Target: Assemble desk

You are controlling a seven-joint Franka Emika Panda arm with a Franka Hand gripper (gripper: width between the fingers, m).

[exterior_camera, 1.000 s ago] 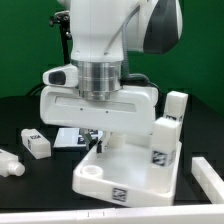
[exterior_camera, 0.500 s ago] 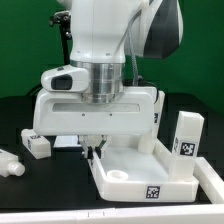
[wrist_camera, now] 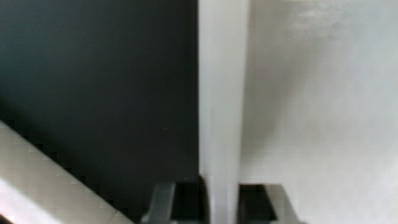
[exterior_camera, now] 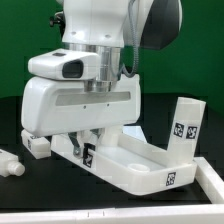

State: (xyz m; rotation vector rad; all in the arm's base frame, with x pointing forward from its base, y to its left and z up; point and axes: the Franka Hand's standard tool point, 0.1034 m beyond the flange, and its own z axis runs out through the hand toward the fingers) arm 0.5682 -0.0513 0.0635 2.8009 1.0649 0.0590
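End effector (exterior_camera: 88, 150) points straight down, clamped on tabletop (exterior_camera: 132, 176) rim.

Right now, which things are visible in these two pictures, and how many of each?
white plastic rimmed tabletop panel: one, white, held just above the table, centre of the exterior view.
upright white block legs: two, white, black tags, one at panel's corner at the exterior view's right, one mostly hidden behind the gripper.
loose white block legs: two, white, on the table at the exterior view's left.
black table: one, black, underneath.
white robot arm: one, white, above the panel.
gripper: one, dark fingers, shut on the panel's rim.
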